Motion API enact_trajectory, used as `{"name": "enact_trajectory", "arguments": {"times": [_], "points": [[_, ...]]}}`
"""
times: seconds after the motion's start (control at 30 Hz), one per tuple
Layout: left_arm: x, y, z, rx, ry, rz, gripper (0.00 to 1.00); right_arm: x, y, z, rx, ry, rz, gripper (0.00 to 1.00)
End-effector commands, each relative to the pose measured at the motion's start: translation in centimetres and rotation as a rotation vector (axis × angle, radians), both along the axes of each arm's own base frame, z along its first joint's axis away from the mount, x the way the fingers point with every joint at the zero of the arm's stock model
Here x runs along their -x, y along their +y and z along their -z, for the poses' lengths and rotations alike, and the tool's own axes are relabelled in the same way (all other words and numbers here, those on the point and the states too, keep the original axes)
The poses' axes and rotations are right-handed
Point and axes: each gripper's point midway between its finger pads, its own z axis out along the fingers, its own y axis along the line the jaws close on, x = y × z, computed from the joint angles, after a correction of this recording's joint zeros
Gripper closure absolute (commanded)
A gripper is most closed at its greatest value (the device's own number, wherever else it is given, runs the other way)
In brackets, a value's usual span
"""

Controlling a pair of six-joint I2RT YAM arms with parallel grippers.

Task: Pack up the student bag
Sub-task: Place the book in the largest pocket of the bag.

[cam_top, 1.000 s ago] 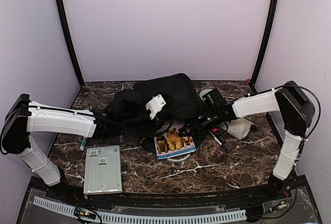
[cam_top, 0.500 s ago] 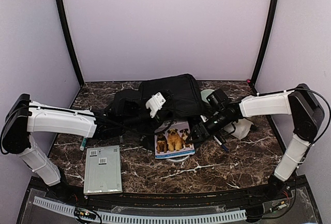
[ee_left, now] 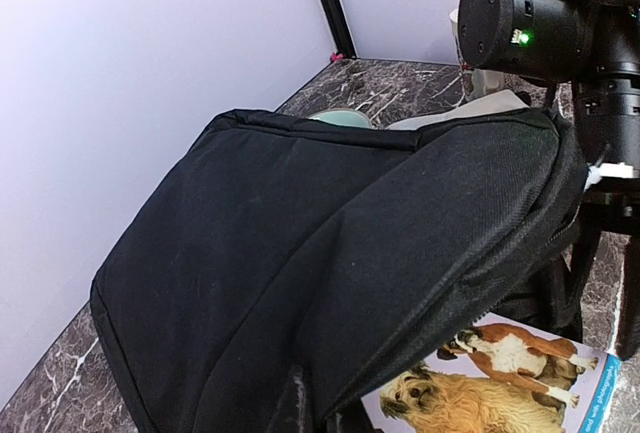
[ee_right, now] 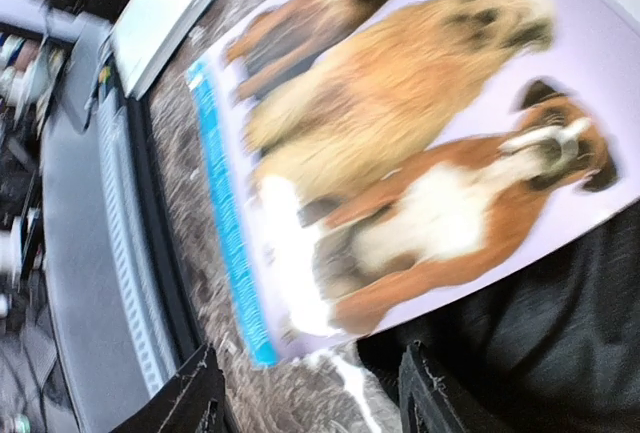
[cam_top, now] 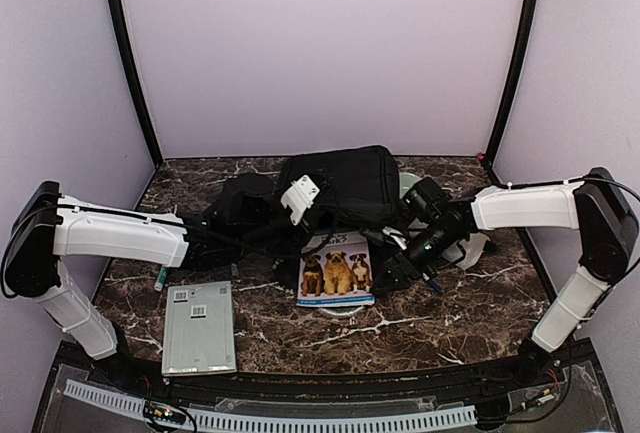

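Bag (cam_top: 340, 178) is found at back centre of table (cam_top: 450, 313), mouth edge apparently held up by tightly closed left claw (cam_top: 318, 215). Right claw (ee_right: 315, 398) is parted over 3-dog book (cam_top: 337, 273), nothing gripped. Risk: if fabric is let slip, mouth collapses and book is blocked.

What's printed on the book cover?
Book: three dogs on pale lilac, blue edge; best in right wrist view.

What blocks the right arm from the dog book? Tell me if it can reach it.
Probably yes. The right gripper hangs open just above the dog book, its cover filling the wrist view with nothing between. Only the book's far edge sits under the student bag.
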Motion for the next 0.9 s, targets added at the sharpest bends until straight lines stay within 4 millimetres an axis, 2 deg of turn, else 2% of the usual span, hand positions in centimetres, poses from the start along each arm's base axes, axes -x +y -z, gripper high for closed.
{"name": "enact_trajectory", "arguments": {"times": [0.0, 0.13, 0.27, 0.3, 0.47, 0.57, 0.7, 0.8, 0.87], "points": [[-2.3, 1.2, -2.7, 0.086, -0.040, -0.121, 1.00, 5.6, -0.2, -1.8, -0.112, 0.091, -0.242, 0.43], [-2.3, 1.9, -3.7, 0.120, -0.053, -0.152, 1.00, 6.2, 0.5, -2.1, -0.155, 0.166, -0.299, 0.57], [-2.0, 2.4, -4.8, 0.167, -0.077, -0.154, 1.00, 6.3, 1.3, -1.7, -0.164, 0.224, -0.319, 0.81], [-2.0, 2.4, -4.9, 0.164, -0.078, -0.153, 1.00, 6.4, 1.3, -1.5, -0.158, 0.229, -0.324, 0.83], [-2.1, 2.1, -4.4, 0.149, -0.068, -0.152, 1.00, 6.2, 1.0, -2.5, -0.131, 0.142, -0.349, 0.77], [-2.2, 1.9, -3.9, 0.142, -0.048, -0.149, 1.00, 7.7, 0.2, -3.9, -0.133, 0.059, -0.456, 0.77], [-2.1, 1.2, -3.3, 0.141, -0.013, -0.128, 1.00, 8.1, -0.2, -2.9, -0.024, -0.080, -0.537, 0.76], [-2.0, 0.9, -3.0, 0.137, 0.010, -0.114, 1.00, 5.7, 0.9, -2.4, 0.062, -0.282, -0.505, 0.66], [-1.9, 0.6, -2.9, 0.136, 0.022, -0.102, 1.00, 3.7, 1.7, -3.4, 0.095, -0.469, -0.468, 0.56]]}}
